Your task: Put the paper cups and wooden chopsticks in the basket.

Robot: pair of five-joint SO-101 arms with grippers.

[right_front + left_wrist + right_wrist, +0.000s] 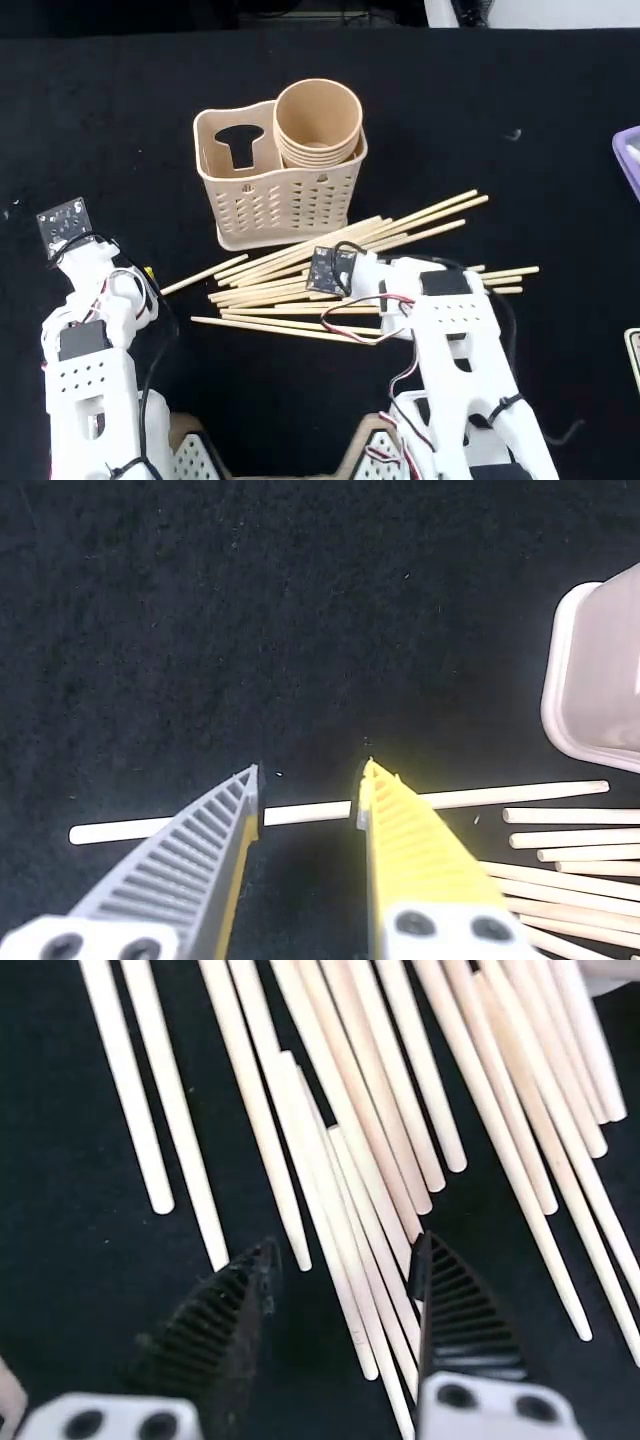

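Paper cups (317,120) stacked in basket (280,200); chopsticks step now. Right end effector (345,1245) partly open over chopstick pile (372,1130) on bench (520,80) by basket; left end effector (309,768) open over stray stick (150,828). Next: lower, pinch.

The right gripper (346,1245) is positioned low over a spread of wooden chopsticks (330,1080) on the black table surface (60,1260). Its two black, ribbed fingers (215,1320) stand apart, with a gap between the tips. Several chopsticks run lengthwise through this gap, lying close together and partly overlapping (the exact count there cannot be told). One fingertip sits on bare surface just beside the nearest chopstick end; the other overlaps the edge of the bundle. The remaining chopsticks fan out roughly parallel on both sides. Two of them lie slightly apart from the main group, side by side.
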